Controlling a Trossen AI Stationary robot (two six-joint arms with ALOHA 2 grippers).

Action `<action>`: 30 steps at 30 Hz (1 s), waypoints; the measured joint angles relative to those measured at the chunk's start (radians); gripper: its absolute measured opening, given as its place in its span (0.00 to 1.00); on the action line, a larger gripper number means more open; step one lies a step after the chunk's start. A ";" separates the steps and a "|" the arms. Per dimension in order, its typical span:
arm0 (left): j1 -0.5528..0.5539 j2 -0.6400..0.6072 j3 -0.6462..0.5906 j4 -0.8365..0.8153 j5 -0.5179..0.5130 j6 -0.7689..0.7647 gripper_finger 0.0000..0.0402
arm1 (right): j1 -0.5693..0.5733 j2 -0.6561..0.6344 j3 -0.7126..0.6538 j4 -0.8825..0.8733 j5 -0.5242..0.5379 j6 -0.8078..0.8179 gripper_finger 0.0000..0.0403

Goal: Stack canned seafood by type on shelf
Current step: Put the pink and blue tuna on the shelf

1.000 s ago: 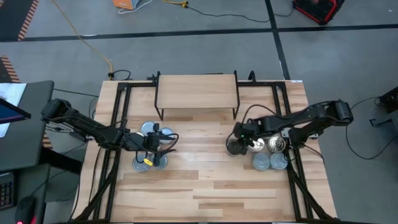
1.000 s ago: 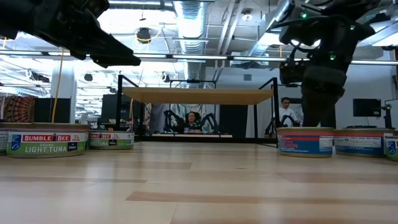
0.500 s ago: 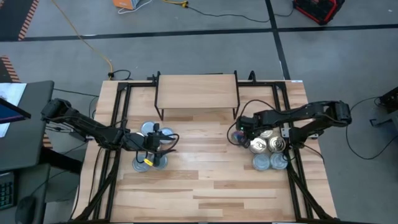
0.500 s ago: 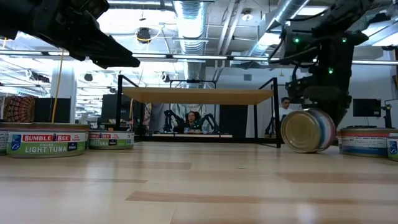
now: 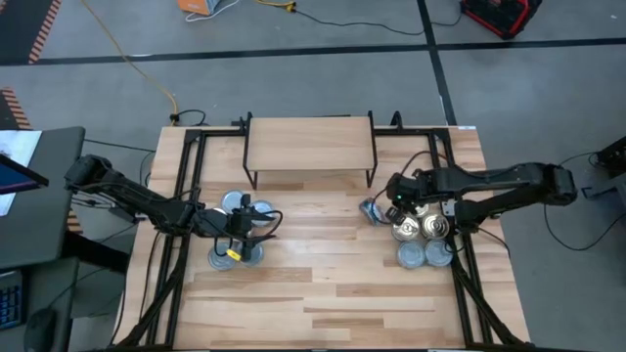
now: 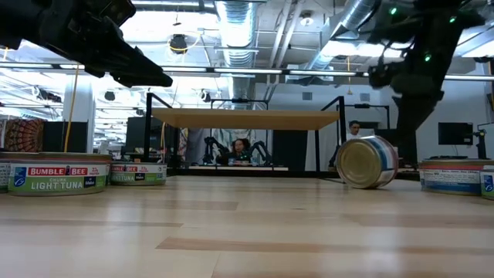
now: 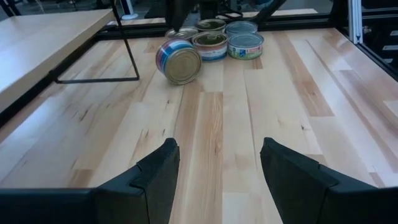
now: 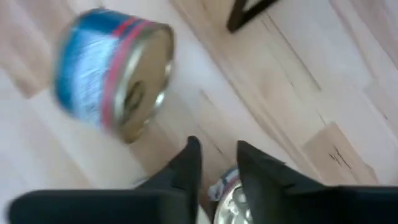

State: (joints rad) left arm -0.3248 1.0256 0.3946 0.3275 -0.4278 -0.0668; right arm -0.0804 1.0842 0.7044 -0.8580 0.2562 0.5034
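We see a blue-and-red-labelled round tin (image 6: pixel 369 161) lying on its side on the wooden counter (image 5: pixel 323 293), just off the light-wood, black-legged shelf (image 5: pixel 310 145)'s right front leg. The right end effector (image 5: pixel 395 192) hovers beside it, narrowly parted, gripping nothing. Upright tins (image 5: pixel 423 240) cluster nearby. The left end effector (image 5: pixel 256 227), spread and unloaded, sits among blue-labelled tuna tins (image 6: pixel 58 174).

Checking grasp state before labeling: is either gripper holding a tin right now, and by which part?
Nothing is held. The left gripper is open over bare table. The right gripper has a narrow empty gap; a tin lies on its side, free of it.
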 joint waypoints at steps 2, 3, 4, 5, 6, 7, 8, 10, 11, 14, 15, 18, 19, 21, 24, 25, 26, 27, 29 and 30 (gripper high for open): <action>0.000 0.000 0.000 0.003 0.000 -0.001 0.53 | 0.048 -0.020 0.000 0.032 0.001 0.038 0.45; 0.000 0.000 0.000 0.006 -0.002 -0.001 0.53 | 0.073 -0.025 0.000 0.065 0.001 0.059 0.51; 0.000 0.000 0.000 0.011 -0.007 -0.001 0.53 | 0.099 -0.026 0.000 0.098 0.001 0.077 0.56; 0.000 0.000 0.000 0.019 -0.017 -0.001 0.53 | 0.122 -0.024 0.000 0.129 0.001 0.092 0.62; 0.000 0.000 0.000 0.027 -0.026 -0.003 0.53 | 0.146 -0.018 0.000 0.165 0.006 0.107 0.67; 0.000 0.000 0.000 0.030 -0.038 -0.006 0.53 | 0.172 -0.008 0.000 0.203 0.030 0.128 0.71; 0.000 0.000 0.000 0.031 -0.046 -0.009 0.53 | 0.198 0.009 0.001 0.235 0.077 0.152 0.74; 0.000 0.000 0.000 0.027 -0.049 -0.015 0.53 | 0.248 0.055 0.002 0.276 0.176 0.180 0.79; 0.000 0.000 0.000 0.027 -0.049 -0.022 0.53 | 0.269 0.082 0.002 0.293 0.222 0.191 0.81; 0.000 0.000 0.000 0.027 -0.048 -0.041 0.53 | 0.314 0.156 0.002 0.322 0.333 0.230 0.82; 0.000 0.000 0.000 0.026 -0.048 -0.047 0.53 | 0.324 0.175 0.002 0.320 0.368 0.246 0.82; 0.000 0.000 0.000 0.025 -0.048 -0.054 0.53 | 0.352 0.214 0.002 0.319 0.447 0.281 0.82; 0.000 0.000 0.000 0.022 -0.048 -0.055 0.53 | 0.362 0.220 0.002 0.327 0.470 0.288 0.82; 0.000 0.000 0.000 0.019 -0.045 -0.060 0.53 | 0.388 0.231 0.002 0.330 0.507 0.309 0.82; 0.000 0.000 0.000 0.020 -0.025 -0.062 0.53 | 0.444 0.233 0.001 0.329 0.601 0.321 0.83; 0.000 0.000 0.000 0.020 -0.024 -0.062 0.53 | 0.463 0.232 0.001 0.329 0.639 0.319 0.83; 0.000 0.000 0.000 0.019 -0.028 -0.062 0.53 | 0.482 0.232 0.001 0.328 0.673 0.305 0.83; 0.000 0.000 0.000 0.020 -0.039 -0.062 0.53 | 0.500 0.232 0.000 0.330 0.699 0.286 0.83; 0.000 0.000 0.000 0.020 -0.067 -0.062 0.53 | 0.528 0.232 -0.012 0.332 0.739 0.271 0.83; 0.000 0.000 0.000 0.019 -0.077 -0.062 0.53 | 0.539 0.232 -0.021 0.329 0.747 0.277 0.83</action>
State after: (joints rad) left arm -0.3248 1.0256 0.3946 0.3470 -0.5043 -0.1287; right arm 0.4584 1.3167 0.6830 -0.5289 1.0036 0.7804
